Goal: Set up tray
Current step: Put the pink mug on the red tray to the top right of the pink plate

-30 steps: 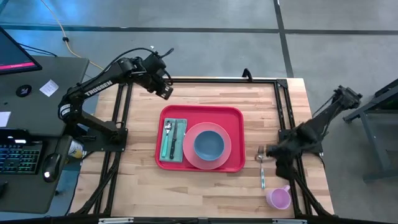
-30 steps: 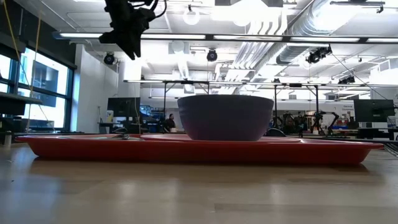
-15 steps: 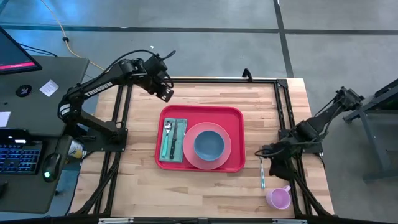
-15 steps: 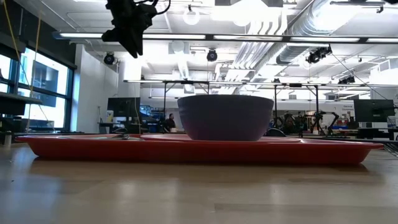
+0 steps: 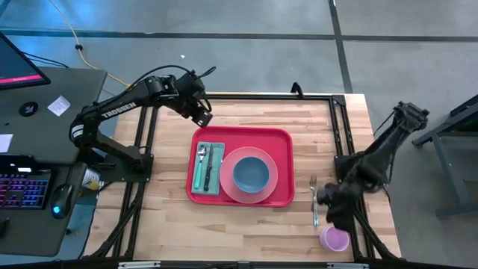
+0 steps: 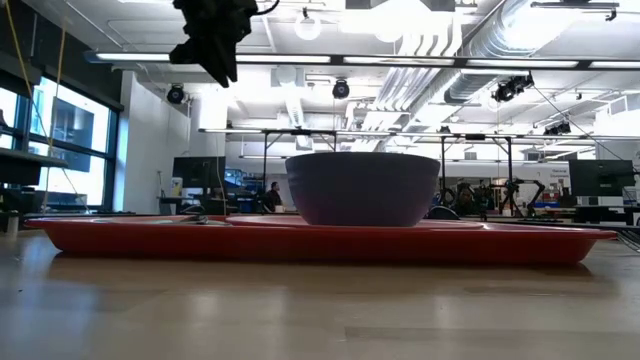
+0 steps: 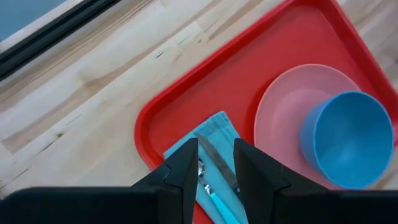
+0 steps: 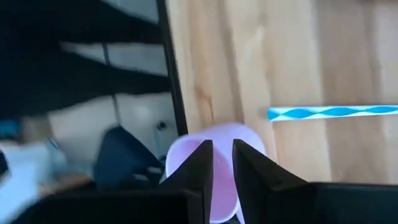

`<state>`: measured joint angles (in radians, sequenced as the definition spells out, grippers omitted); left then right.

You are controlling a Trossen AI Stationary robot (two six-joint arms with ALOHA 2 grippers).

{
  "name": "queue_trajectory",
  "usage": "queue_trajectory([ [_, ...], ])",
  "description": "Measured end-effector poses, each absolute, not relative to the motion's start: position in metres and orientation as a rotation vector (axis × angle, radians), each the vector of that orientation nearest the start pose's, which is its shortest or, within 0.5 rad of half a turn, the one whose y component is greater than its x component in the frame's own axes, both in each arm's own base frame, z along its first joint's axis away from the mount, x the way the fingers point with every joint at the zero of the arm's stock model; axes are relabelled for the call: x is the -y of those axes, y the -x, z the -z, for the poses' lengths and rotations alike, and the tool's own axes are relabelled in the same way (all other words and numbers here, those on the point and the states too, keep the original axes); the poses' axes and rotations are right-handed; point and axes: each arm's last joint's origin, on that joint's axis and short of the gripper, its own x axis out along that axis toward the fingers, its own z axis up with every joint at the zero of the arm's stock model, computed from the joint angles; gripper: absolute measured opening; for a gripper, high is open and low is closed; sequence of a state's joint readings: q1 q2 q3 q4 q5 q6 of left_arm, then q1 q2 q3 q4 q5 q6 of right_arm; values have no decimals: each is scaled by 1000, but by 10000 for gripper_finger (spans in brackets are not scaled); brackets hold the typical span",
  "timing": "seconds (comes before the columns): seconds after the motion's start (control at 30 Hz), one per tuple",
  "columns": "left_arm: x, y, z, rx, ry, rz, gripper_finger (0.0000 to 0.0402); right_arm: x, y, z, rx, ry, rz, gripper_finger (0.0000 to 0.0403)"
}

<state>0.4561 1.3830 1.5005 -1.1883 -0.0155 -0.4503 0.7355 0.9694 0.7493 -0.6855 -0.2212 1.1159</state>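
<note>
Beside the tray (image 5: 240, 137), right claw (image 8: 222, 163) hovers narrowly spread over the cup (image 8: 186, 157).

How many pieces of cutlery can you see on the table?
3. A spoon and a knife lie on the teal napkin in the tray; a fork lies on the table right of it.

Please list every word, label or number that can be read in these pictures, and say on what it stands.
"TROSSEN": white letters on the dark left robot arm, seen from above.
White paper labels on the dark desk: print too small to read.
Red-lit monitor screen: nothing legible.
</note>
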Motion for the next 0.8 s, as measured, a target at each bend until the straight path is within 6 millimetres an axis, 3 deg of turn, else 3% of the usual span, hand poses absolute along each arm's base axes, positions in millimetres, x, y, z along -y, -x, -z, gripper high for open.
queue_trajectory([
  [0.13, -107, -231, -367, -933, 631, -644, 136, -156, -129, -245, -1321, -577, -360, 51],
  [0.3, -101, -234, -367, -938, 629, -627, 136, -179, -124, -231, -1381, -460, -361, 100],
  [0.57, -99, -235, -367, -940, 628, -623, 136, -184, -114, -215, -1441, -389, -190, 193],
  [0.67, -99, -235, -367, -940, 628, -624, 136, -186, -111, -210, -1467, -352, -175, 199],
  [0.8, -99, -234, -367, -945, 632, -626, 136, -191, -109, -204, -1491, -313, -162, 175],
])
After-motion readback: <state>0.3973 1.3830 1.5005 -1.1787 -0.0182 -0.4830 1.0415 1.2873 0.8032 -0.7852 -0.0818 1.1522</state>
